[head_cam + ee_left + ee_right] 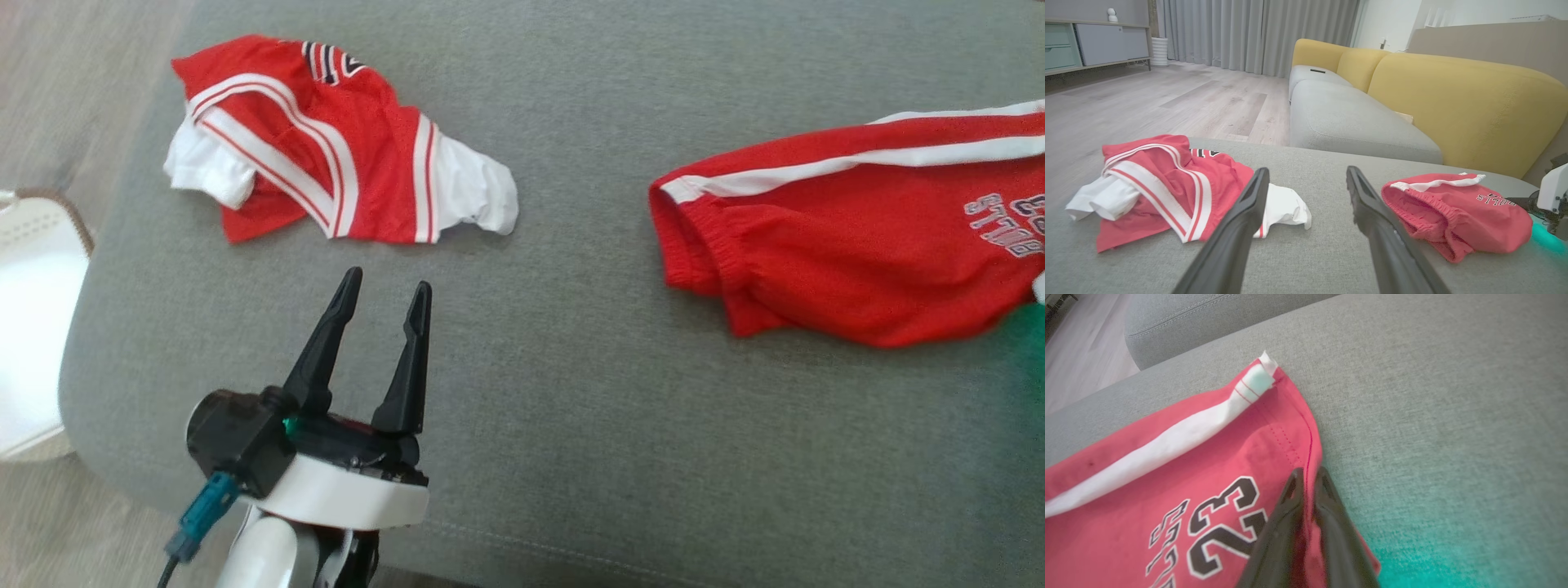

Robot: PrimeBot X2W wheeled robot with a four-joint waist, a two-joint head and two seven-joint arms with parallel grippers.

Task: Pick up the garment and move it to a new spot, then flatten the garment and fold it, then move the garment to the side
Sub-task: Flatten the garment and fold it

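Shorts (pixel 849 237) lie on the right part of the grey cushion (pixel 571 367), long axis left to right, and the right gripper (pixel 1309 473) clamps their hem edge, while the left gripper (pixel 388 282), spread wide, hovers nearer the crumpled jersey (pixel 326 155).

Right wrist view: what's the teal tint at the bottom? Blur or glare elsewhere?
Right wrist view: a teal glow spills over the grey cushion; the right gripper, pinching the red shorts, is soft. Head view: the white object at left is blown out. Left wrist view: the left gripper blurs near the lens.
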